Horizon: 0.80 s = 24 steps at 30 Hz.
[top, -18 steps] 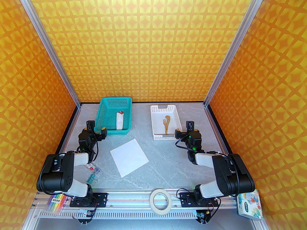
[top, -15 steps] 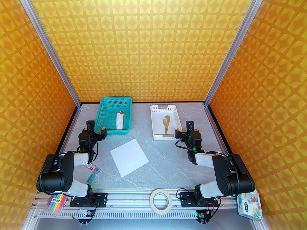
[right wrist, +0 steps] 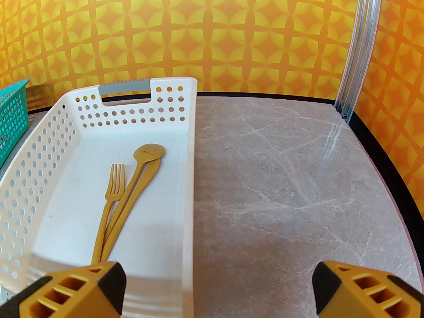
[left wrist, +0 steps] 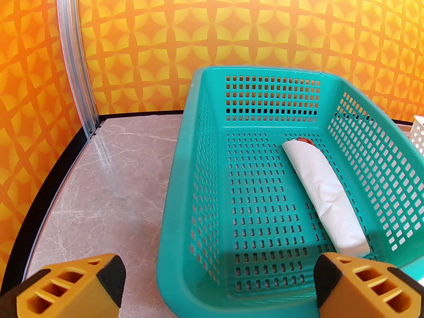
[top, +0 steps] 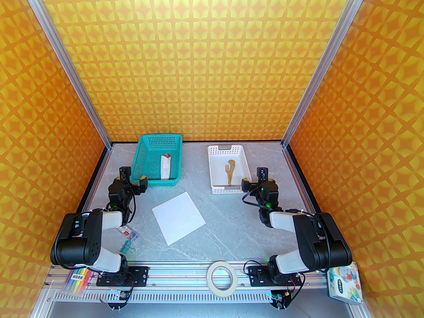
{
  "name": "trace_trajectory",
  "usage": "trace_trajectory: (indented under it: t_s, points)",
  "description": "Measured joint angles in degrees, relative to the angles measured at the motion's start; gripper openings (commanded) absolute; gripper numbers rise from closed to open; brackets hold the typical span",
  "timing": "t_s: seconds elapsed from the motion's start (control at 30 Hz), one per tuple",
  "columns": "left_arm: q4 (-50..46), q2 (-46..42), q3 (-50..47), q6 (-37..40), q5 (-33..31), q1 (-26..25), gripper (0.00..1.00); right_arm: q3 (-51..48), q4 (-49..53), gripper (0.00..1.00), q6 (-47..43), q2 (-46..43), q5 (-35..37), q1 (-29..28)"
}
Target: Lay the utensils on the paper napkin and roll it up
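Left gripper (left wrist: pixel 217 283) and right gripper (right wrist: pixel 217 283) both stand spread wide, empty, nothing between the fingers. Nothing differs from the earlier top view: arms, paper and cutlery keep the same spots, so the task looks unstarted. Paper napkin (top: pixel 179 218) lies flat and bare. Utensils (right wrist: pixel 132 190) sit in the white basket (right wrist: pixel 190 164), beyond the napkin to its right. Teal basket (left wrist: pixel 179 184) with a white roll (left wrist: pixel 324 190) sits beyond the napkin's left.

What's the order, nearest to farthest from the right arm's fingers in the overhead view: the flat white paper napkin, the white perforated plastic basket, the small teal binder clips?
1. White perforated plastic basket, just left of the fingers.
2. Flat white paper napkin, in the middle.
3. Small teal binder clips, far across at the near-left.
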State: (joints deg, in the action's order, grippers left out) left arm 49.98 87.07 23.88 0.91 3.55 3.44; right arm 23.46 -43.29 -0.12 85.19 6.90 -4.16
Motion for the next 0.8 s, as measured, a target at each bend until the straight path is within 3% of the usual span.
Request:
trace_trajectory:
  t_s: [0.53, 0.67, 0.8]
  points:
    - [0.5, -0.6, -0.8, 0.0, 0.0, 0.0, 0.99, -0.8, -0.7, 0.99, 0.0, -0.2, 1.4, 0.0]
    - [-3.5, -7.0, -3.5, 0.0, 0.0, 0.0, 0.99, -1.8, 1.2, 0.99, 0.0, -3.7, 2.5, 0.0]
    - [-11.0, -19.3, -3.6, -0.1, 0.0, 0.0, 0.99, -1.9, 6.7, 0.99, 0.9, -12.6, 4.1, 0.0]
